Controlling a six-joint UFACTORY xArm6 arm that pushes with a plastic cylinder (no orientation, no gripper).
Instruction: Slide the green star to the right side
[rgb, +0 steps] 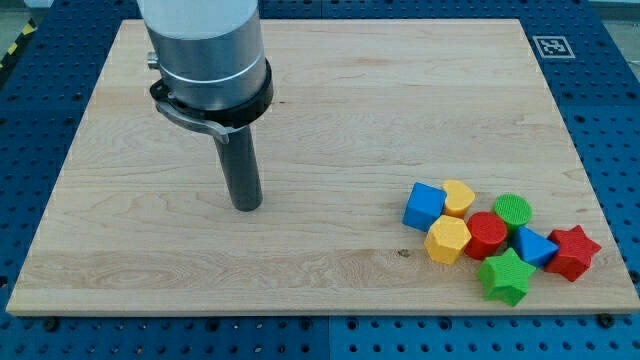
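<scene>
Light wooden board (330, 120) on blue perforated table (30, 110), filling most of frame. Arm's grey cylindrical housing (205, 45) at upper left of frame, black collar below it, straight dark rod (238, 165) dropping down. My tip (246, 207) on bare wood, left of frame centre, touching nothing, holding nothing; no jaws on this tool, so no opening to report. All blocks clustered in lower right of frame, well apart from my tip. Green star block (504, 276) at bottom of cluster, nearest frame's lower edge, close to board's bottom right area. Just above it, red round block (487, 236), touching or nearly touching. Yellow hexagon block (447, 240) left of red one. Blue cube (424, 205) at cluster's upper left, yellow heart-shaped block (459, 197) just beside it on right. Green round ridged block (513, 211) at cluster's top right. Blue triangular block (535, 246) right of red round block, just above-right of green star. Red star block (573, 252) at far right of cluster, beside blue triangle. Black-and-white square fiducial marker (551, 46) at board's upper right corner; pattern only, no readable text. Yellow-black striped tape (15, 45) at far upper left edge of frame. No brand names or lettering legible anywhere.
</scene>
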